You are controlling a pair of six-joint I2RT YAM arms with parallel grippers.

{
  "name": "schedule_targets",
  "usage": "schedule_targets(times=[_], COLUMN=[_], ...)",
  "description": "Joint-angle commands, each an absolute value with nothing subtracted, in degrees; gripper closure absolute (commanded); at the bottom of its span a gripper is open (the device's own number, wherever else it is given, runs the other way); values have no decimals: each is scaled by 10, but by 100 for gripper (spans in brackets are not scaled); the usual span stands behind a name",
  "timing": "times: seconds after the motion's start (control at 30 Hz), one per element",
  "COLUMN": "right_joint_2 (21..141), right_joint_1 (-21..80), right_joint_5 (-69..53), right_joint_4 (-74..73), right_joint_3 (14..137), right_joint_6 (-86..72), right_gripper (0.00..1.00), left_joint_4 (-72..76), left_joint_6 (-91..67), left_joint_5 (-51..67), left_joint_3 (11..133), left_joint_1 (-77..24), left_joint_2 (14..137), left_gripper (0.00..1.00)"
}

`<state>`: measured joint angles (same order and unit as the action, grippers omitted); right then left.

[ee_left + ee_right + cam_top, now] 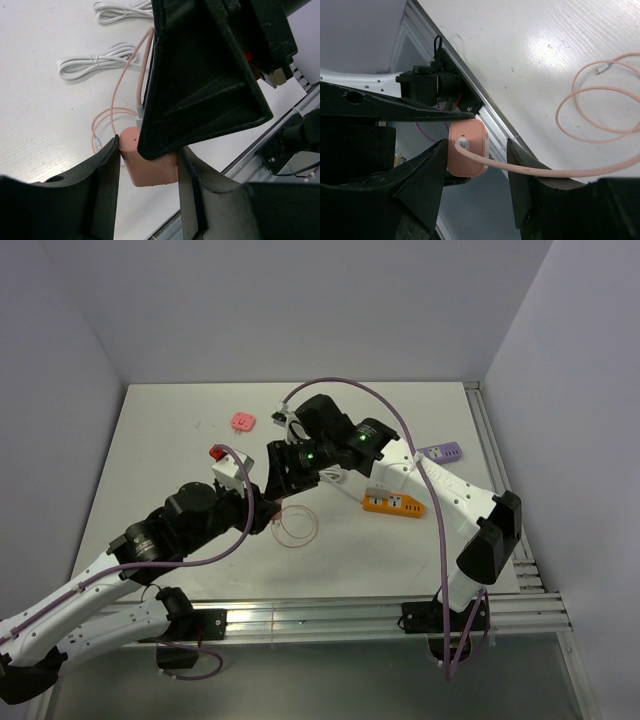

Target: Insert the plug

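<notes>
One pink charger block (150, 170) is held above the middle of the table. The left gripper (147, 156) is clamped on its two sides. On the block's face, in the right wrist view, sits the small pale plug (463, 144) of a pink cable (590, 125). The plug looks seated in its socket, though how deep is hard to tell. The cable runs off to loose loops lying on the table.

The right gripper (476, 147) hovers at that face with its jaws apart on either side of the plug, gripping nothing I can see. Two bundled white cables (95, 62) lie further off.

The insertion seems to be at or near its end. The next move probably calls for the right gripper to close on the block and take it from the left. After that comes a clean release that does not drag on the cable.
</notes>
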<state>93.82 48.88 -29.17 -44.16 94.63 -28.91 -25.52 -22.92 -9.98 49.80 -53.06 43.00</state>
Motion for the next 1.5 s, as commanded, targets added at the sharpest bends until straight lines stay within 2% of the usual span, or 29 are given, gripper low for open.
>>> schedule_targets(times=[0.0, 0.37, 0.6, 0.67, 0.73, 0.77, 0.8, 0.83, 0.9, 0.93, 1.03, 1.2, 1.47], right_joint_2=[943, 962, 966, 959, 950, 947, 944, 941, 936, 934, 926, 909, 899], right_joint_1=[497, 511, 515, 516, 517, 517, 516, 517, 517, 517, 516, 505, 498], right_joint_5=[-292, -307, -328, -334, -337, -342, -341, -342, -346, -349, -332, -321, -328], right_joint_4=[-463, -492, -492, -477, -463, -458, -453, -443, -421, -413, -400, -389, -357], right_joint_3=[982, 998, 985, 977, 964, 959, 954, 952, 943, 939, 935, 936, 931], right_joint_6=[-265, -236, -231, -236, -239, -243, -244, -245, -257, -261, -268, -273, -300], right_gripper=[44, 48, 74, 75, 80, 84, 94, 100, 100, 100, 100, 100, 100], left_joint_4=[-214, -235, -238, -239, -241, -242, -246, -248, -252, -253, -256, -255, -208], left_joint_6=[-215, -208, -216, -221, -230, -235, -244, -249, -262, -266, -279, -277, -268], left_joint_5=[-96, -89, -111, -124, -147, -156, -183, -193, -225, -235, -244, -219, -141], left_joint_3=[501, 510, 512, 508, 504, 504, 504, 502, 501, 499, 498, 492, 476], left_joint_1=[-534, -539, -539, -539, -539, -539, -539, -539, -539, -539, -539, -539, -539], left_joint_2=[425, 432, 425, 419, 411, 407, 405, 400, 396, 391, 380, 367, 356], left_gripper=[100, 100, 100, 100, 100, 100, 100, 93, 80, 63, 41, 37, 36])
